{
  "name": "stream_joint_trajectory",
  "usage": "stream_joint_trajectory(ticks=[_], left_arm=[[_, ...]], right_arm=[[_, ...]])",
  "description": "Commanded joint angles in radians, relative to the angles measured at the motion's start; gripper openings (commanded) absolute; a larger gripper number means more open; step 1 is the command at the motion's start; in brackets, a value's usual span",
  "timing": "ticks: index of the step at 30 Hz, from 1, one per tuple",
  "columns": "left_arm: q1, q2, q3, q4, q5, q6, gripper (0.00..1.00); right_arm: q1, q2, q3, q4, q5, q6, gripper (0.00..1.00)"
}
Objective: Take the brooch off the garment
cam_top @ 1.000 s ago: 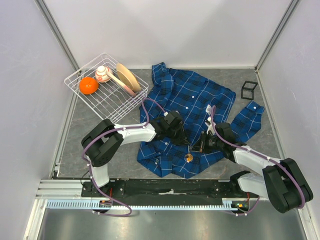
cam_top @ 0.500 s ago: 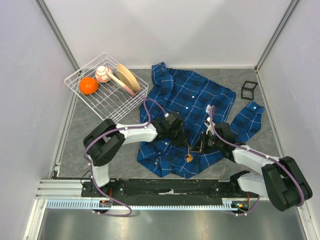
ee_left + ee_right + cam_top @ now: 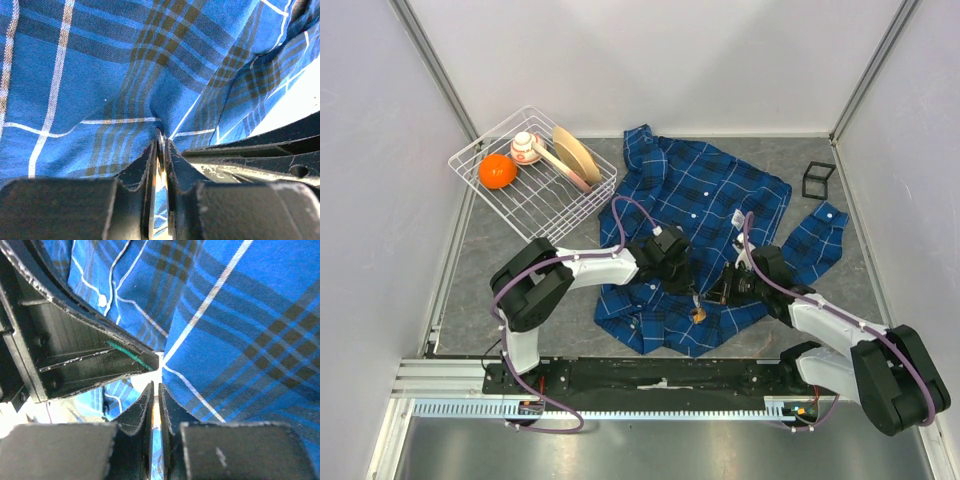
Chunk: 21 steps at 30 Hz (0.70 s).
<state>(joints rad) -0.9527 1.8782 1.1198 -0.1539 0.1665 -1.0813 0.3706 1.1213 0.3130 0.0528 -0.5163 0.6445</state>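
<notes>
Top view, lower centre: brooch (image 3: 698, 315) lies on plaid shirt (image 3: 705, 190) just below and btwn both tips, approx. equidistant; L gripper (image 3: 688, 288) jaws nearly closed on the brooch's thin upper part, R gripper (image 3: 719, 294) jaws closed, contents unclear.

From my station I count one blue plaid shirt (image 3: 705, 195), one gold brooch (image 3: 697, 314), one wire basket (image 3: 535, 205), one orange (image 3: 497, 171), one black cube frame (image 3: 818, 180) on the desk (image 3: 790, 155), and two hands: the left hand (image 3: 688, 287) and the right hand (image 3: 720, 293).
</notes>
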Motion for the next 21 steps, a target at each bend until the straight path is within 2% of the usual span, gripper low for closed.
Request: stream_joint_trajectory(ticks=[1,12,21], left_arm=[[-0.024,-0.014,0.044,-0.021,-0.077,0.076,0.15],[-0.072,-0.016,0.084,-0.062,-0.153,0.107,0.02],[-0.084,-0.030,0.080,-0.069,-0.188,0.100,0.02]], right_arm=[[0.004,-0.034,0.034,-0.025,0.100,-0.006,0.14],[0.005,0.034,0.054,0.004,0.069,-0.009,0.16],[0.005,0.063,0.021,0.076,0.030,0.037,0.13]])
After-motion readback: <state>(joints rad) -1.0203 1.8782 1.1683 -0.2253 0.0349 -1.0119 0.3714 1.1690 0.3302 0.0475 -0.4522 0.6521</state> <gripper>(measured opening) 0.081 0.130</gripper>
